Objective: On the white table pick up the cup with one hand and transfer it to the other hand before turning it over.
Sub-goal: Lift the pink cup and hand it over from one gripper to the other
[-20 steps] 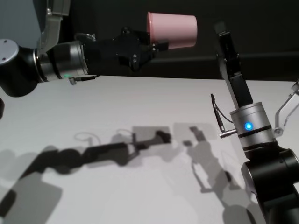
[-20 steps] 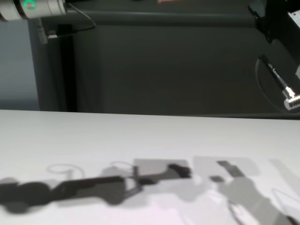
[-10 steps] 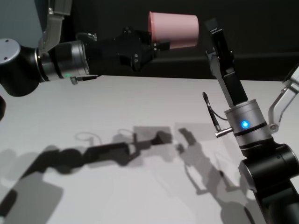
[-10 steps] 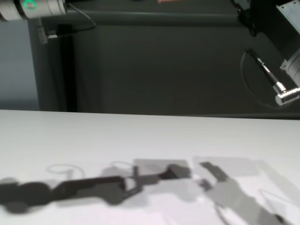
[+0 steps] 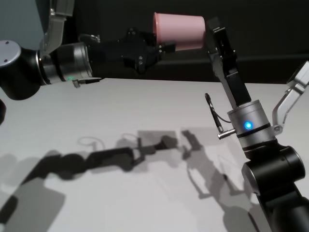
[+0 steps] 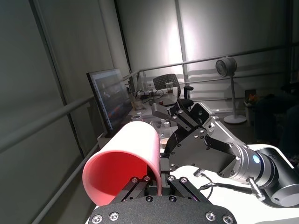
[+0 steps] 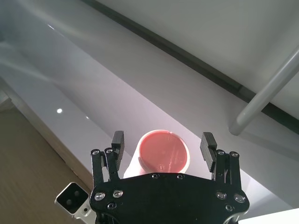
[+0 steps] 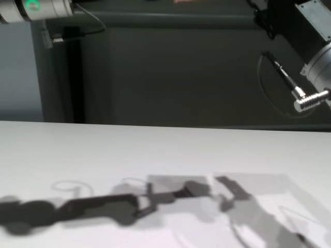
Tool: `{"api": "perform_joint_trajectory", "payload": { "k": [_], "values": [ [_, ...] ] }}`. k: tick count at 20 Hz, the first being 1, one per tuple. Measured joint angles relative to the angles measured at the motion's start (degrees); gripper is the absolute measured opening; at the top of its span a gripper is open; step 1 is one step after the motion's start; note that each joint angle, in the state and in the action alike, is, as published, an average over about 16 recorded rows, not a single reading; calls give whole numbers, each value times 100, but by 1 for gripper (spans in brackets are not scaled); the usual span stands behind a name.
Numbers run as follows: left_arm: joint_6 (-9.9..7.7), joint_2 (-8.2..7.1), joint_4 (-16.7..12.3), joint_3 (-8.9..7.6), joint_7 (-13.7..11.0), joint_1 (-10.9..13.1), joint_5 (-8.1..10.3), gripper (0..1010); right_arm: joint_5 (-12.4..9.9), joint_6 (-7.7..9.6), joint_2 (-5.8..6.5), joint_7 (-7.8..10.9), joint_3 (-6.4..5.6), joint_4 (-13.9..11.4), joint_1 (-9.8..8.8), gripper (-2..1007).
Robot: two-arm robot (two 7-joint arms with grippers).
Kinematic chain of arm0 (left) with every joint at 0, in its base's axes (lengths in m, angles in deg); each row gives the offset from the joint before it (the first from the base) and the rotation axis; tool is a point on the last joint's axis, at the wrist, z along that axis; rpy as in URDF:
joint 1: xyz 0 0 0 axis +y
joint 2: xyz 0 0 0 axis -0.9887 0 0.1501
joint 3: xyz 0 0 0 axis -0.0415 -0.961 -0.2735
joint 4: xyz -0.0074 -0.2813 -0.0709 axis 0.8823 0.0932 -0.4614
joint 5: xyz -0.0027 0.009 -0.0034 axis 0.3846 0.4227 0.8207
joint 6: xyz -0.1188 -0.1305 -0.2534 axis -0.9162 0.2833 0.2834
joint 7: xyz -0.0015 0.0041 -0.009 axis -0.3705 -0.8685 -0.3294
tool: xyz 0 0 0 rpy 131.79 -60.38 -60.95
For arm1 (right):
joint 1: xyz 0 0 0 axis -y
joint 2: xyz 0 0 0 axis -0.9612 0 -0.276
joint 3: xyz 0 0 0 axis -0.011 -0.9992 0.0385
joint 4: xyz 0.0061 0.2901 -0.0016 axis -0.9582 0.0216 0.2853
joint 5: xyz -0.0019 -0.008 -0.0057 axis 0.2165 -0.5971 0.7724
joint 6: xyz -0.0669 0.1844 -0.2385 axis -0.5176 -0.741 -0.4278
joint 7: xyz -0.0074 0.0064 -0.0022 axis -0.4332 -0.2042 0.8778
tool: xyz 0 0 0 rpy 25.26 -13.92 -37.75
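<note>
A dark wall runs behind the broad, plain matte white tabletop [image 5: 145, 159], which fills the lower part of the head view and carries only the grey shadows of the two arms. High above it, at the upper centre of the head view, the small pink tapered plastic cup [image 5: 179, 31] lies on its side in the air, its open mouth toward the left of the frame and its narrower flat base toward the right. The left end effector [image 5: 161, 47], black and reaching in from the upper left, is clamped on the cup's rim, one finger inside the mouth and one outside. From the right, the right end effector [image 7: 163, 147] stands just beside the cup's base end with its fingers spread wide, one on either side of the base and not touching it in the right wrist view. Its silver wrist ring with a blue light [image 5: 248, 125] sits in the right middle of the head view.
</note>
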Motion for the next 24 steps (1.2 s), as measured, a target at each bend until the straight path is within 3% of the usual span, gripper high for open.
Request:
{"api": "perform_joint_trajectory", "payload": {
  "k": [24],
  "values": [
    [0,0,0,0,0,0,0,51,-316,-99,62,-8,340,248,259,1002]
  ]
}}
